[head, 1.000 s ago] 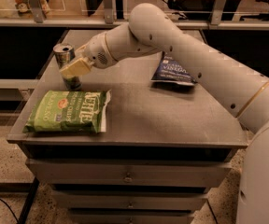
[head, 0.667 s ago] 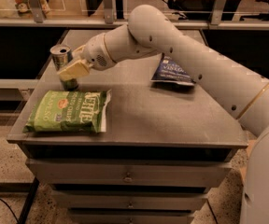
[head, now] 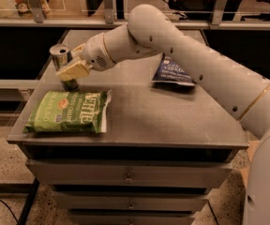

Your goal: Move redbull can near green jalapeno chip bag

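The redbull can point(head: 61, 57), slim with a silver top, stands upright at the table's left edge, just behind the green jalapeno chip bag point(head: 69, 111). Its base is at or just above the tabletop; I cannot tell which. My gripper point(head: 68, 72) reaches in from the right and is open at the can's lower body. A tan finger point(head: 74, 70) covers the can's middle. The green bag lies flat at the front left of the table, white lettering up. A short gap separates the can's base from the bag's far edge.
A dark blue chip bag point(head: 172, 72) lies at the back right, partly under my arm point(head: 196, 64). The grey table point(head: 172, 121) has drawers below. A shelf rail point(head: 22, 22) runs behind the table. The floor shows at the left edge.
The gripper at the can has shifted slightly left and a little lower, closer to the green bag. The bags have not moved.
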Tool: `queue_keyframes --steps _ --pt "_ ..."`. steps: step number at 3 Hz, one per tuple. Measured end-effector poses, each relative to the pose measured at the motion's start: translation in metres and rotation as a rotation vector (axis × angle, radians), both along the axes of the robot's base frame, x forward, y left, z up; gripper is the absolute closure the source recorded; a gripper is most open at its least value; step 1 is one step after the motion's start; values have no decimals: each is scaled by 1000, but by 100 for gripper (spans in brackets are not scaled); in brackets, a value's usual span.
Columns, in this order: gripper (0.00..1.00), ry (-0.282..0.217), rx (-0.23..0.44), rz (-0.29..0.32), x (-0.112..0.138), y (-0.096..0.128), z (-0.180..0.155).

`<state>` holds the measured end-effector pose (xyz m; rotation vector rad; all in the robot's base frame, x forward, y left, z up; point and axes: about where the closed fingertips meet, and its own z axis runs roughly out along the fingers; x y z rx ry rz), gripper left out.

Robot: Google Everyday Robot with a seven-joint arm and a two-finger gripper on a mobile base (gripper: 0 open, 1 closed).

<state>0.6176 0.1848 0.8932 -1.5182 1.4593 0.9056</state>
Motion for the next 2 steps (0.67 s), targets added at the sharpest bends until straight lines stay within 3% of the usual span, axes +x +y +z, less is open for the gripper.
queue_keyframes --steps 1,2 --pt "0 -8 -7 4 0 0 1" --pt "0 -8 -7 4 0 0 1"
